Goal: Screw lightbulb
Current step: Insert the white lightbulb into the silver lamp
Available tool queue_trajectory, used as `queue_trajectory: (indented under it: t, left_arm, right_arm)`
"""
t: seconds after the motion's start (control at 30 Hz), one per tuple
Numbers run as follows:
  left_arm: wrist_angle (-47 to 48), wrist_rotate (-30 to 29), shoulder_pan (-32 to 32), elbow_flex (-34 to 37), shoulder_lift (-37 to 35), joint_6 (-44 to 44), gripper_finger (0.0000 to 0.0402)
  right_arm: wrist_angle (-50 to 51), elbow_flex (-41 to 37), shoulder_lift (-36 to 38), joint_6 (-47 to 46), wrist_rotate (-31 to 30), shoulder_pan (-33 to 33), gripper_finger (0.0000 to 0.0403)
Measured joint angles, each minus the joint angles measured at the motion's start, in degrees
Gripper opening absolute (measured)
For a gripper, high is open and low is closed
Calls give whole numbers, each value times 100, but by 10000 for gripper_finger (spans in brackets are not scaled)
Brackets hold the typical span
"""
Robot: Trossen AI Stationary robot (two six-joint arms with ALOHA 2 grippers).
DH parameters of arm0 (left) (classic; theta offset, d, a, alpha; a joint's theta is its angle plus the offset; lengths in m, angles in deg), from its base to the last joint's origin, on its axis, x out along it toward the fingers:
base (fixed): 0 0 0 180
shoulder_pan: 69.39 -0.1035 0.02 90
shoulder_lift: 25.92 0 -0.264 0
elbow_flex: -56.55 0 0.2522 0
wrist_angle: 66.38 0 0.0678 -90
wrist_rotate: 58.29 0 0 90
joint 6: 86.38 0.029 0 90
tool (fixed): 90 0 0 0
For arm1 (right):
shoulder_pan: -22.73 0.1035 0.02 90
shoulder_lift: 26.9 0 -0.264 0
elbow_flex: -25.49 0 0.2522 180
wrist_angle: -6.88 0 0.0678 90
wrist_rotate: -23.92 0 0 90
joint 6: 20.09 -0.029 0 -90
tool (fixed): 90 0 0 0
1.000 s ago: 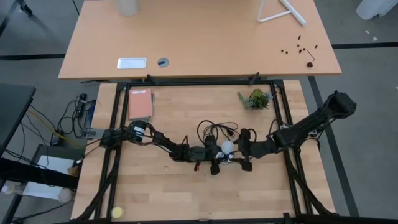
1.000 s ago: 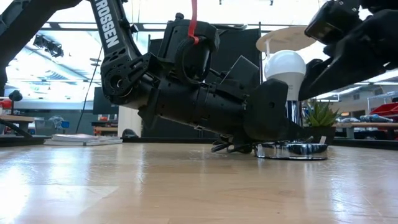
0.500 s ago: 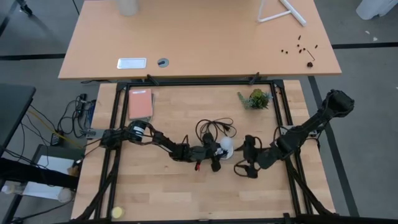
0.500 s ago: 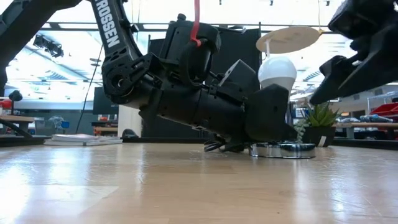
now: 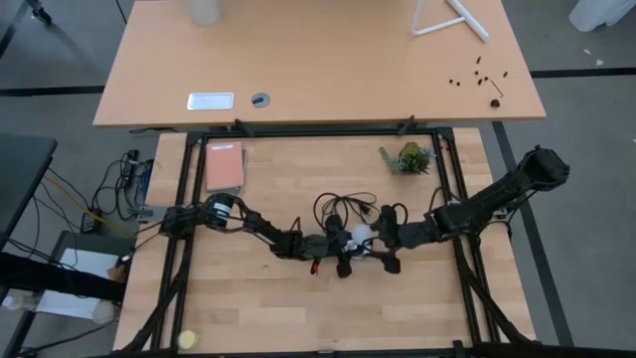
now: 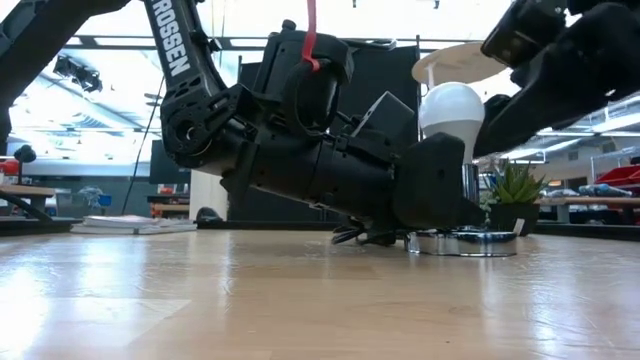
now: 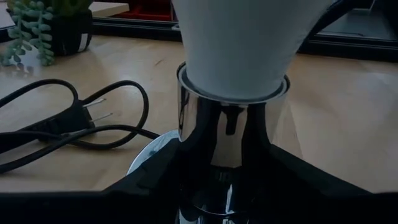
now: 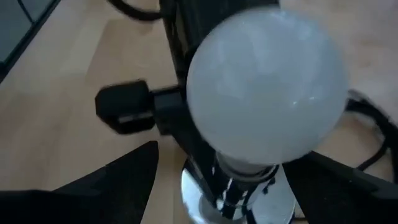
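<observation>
The white lightbulb point(image 6: 452, 105) stands upright with its screw end in the chrome socket point(image 7: 227, 137), near the table's middle point(image 5: 360, 234). The socket's round silvery base point(image 6: 462, 243) rests on the table. My left gripper point(image 5: 347, 245) lies low on the table's left side of the socket and is shut on it. My right gripper point(image 5: 384, 239) is open at the bulb's right side, slanting down toward it. In the right wrist view its fingers stand on either side of the bulb point(image 8: 267, 93); I cannot tell whether they touch it. My left gripper pinches the socket's chrome stem point(image 7: 205, 155), just below the bulb, between its two fingers. The fingers come level from the table's left, close above the wood. The socket stands upright with its base disc on the table.
The socket's black cord and plug point(image 5: 343, 206) lie coiled just beyond the socket point(image 7: 81, 118). A small potted plant point(image 5: 409, 157) stands at the far right, a pink book point(image 5: 224, 166) at the far left, and a yellow ball point(image 5: 186, 340) at the near left corner.
My right gripper drew back from the bulb toward the table's near right, then came back to the bulb's right side. The bulb and socket have stayed upright in my left gripper's hold.
</observation>
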Motion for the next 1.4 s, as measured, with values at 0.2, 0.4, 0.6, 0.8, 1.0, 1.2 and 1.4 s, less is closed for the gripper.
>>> queue_trajectory:
  t: [0.2,0.4,0.6,0.8,1.0,1.2,1.4]
  left_arm:
    - [34,-74,28,-5,0,-58,196]
    - [82,-243,-7,-9,0,-159,196]
    - [73,-105,7,-4,-2,-29,196]
    - [43,-54,13,-2,-2,27,196]
    - [31,-11,27,-2,0,57,196]
    - [85,-109,35,-9,0,-52,196]
    - [42,-100,34,-6,0,-43,196]
  right_arm:
    - [64,-2,7,-366,99,492,345]
    - [514,0,24,-848,-256,1023,345]
    - [996,0,24,-1012,-893,631,345]
    - [338,0,12,-399,-539,197,345]
    - [92,-1,5,-215,-297,291,345]
    - [31,-2,15,-606,191,800,345]
    - [419,0,51,-689,-596,960,345]
